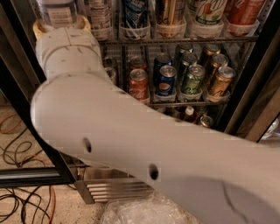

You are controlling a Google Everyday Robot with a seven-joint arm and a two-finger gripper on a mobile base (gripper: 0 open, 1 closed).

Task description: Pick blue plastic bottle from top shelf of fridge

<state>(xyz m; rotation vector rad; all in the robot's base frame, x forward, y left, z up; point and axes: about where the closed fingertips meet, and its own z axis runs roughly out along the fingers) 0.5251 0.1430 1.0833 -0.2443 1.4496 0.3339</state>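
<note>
Speckled floor with loose cables (17, 144) lies below the fridge (113, 190). On its top shelf (175, 40) stand five containers, the bottle (57, 11) held at their left. The gripper (61, 25) sits at the bottle's base, its fingers shut around it. Five cans (166, 81) front the rack below.

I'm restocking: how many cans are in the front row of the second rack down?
5: silver can leftmost, then red can, blue can, green can, gold can rightmost. The arm may hide more at left. The gripper is top left, at the blue plastic bottle.
</note>
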